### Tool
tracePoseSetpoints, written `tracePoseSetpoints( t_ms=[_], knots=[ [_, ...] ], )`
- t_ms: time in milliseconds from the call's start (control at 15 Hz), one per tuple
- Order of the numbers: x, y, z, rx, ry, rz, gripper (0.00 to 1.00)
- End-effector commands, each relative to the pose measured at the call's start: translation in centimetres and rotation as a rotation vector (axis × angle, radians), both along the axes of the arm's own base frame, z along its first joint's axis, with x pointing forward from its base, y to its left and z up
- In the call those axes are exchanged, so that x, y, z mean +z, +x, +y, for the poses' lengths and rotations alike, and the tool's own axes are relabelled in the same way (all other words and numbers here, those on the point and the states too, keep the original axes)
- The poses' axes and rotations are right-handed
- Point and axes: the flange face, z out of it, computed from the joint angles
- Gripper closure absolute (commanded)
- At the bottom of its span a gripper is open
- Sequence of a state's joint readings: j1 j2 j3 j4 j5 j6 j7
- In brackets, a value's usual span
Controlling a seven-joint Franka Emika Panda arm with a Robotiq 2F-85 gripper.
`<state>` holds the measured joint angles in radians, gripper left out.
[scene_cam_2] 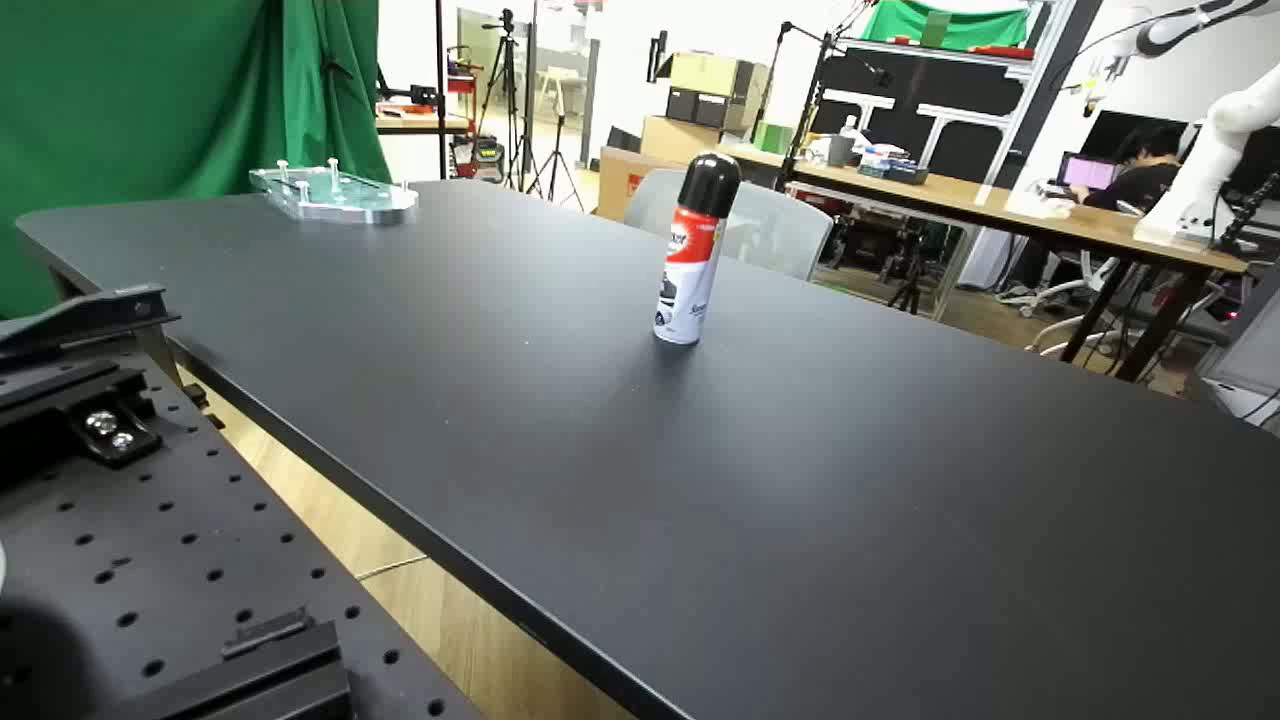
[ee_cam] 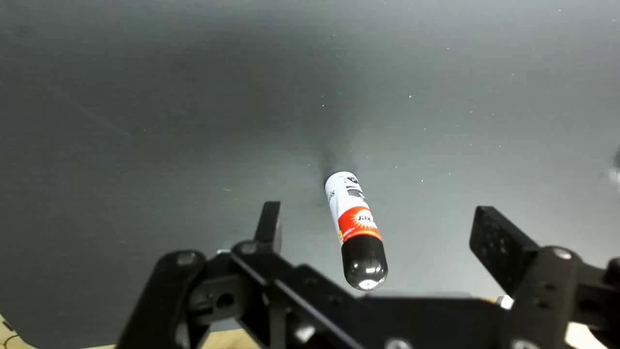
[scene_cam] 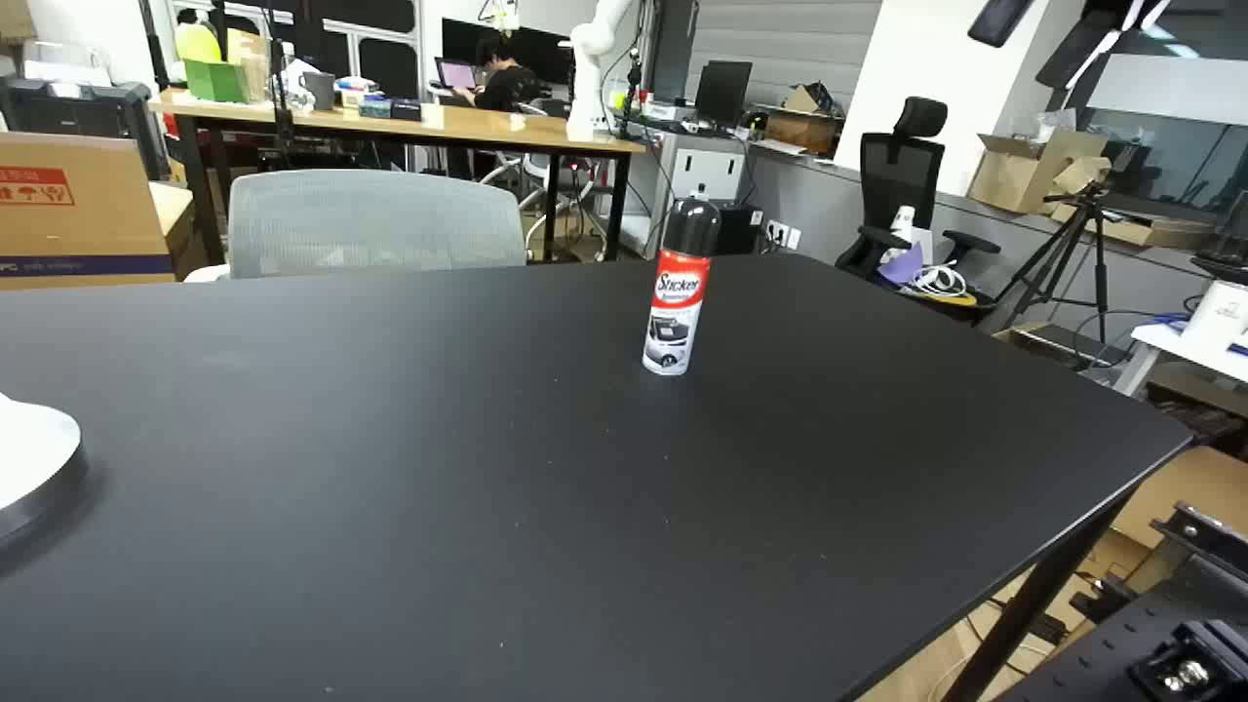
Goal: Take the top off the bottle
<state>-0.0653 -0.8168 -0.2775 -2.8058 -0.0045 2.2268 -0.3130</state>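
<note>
Bottle [scene_cam: 673, 317], red and white, stands upright on the black table [scene_cam: 390, 448], seen in both exterior views. Black top [scene_cam_2: 710, 185] on, seated at the bottle's upper end. Gripper [ee_cam: 381, 228] in the wrist view: jaws wide, bottle and top visible between the fingers [ee_cam: 499, 249], clear of both. In an exterior view, grey chair [scene_cam: 375, 224] beyond the table's edge.

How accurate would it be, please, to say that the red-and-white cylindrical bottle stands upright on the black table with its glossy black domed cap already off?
Not quite: both exterior views show the black cap on top of the bottle. The rest is right: the bottle stands upright on the table.
</note>
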Motion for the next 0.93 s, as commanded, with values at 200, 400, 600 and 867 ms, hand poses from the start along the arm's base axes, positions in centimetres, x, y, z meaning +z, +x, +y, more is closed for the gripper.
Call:
tracePoseSetpoints(
  t_ms=[200,400,600,867],
  knots=[
    [0.09,0.01,0.01,0.0,0.0,0.001,0.0],
    [0.09,0.01,0.01,0.0,0.0,0.001,0.0],
    [0.09,0.01,0.01,0.001,0.0,0.001,0.0],
    [0.31,0.72,0.12,0.008,-0.01,-0.006,0.0]
  ],
)
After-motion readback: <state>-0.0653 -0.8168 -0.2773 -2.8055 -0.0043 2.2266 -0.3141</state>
